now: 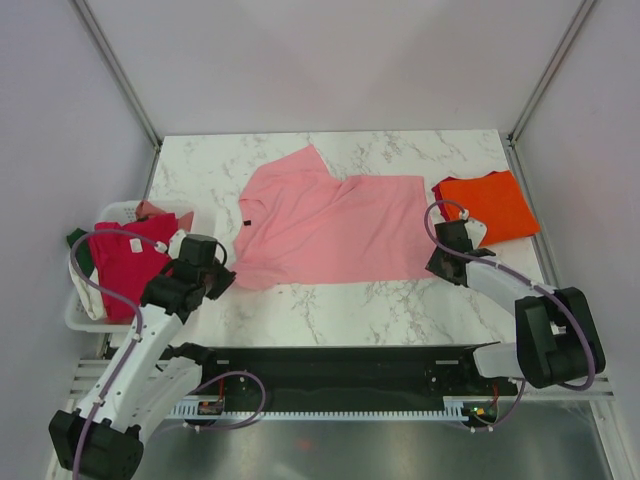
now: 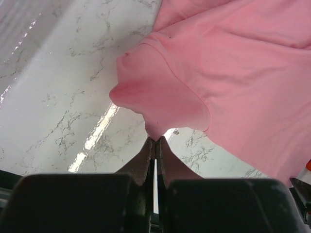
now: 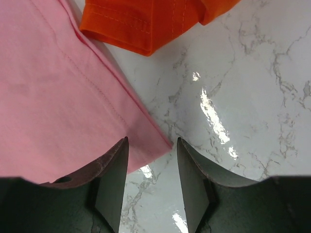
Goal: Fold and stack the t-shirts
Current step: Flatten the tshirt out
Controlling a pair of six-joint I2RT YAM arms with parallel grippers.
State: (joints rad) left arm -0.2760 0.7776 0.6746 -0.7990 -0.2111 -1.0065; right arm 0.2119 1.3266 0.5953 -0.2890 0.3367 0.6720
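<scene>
The light pink t-shirt (image 1: 330, 225) lies spread and partly folded in the middle of the marble table. My left gripper (image 1: 228, 280) is at its near left corner. In the left wrist view my left gripper (image 2: 155, 140) is shut on the tip of the pink sleeve (image 2: 160, 102). My right gripper (image 1: 435, 262) is at the shirt's near right corner. In the right wrist view it (image 3: 152, 141) is open, with the pink hem corner (image 3: 146, 141) between its fingers. The folded orange t-shirt (image 1: 497, 205) lies at the right, also in the right wrist view (image 3: 146, 19).
A white basket (image 1: 85, 312) at the left edge holds a crimson-red shirt (image 1: 125, 260), a dark green one (image 1: 78, 240) and other cloth. The frame posts stand at the table's back corners. The marble table (image 1: 330, 305) shows bare in front of the pink shirt.
</scene>
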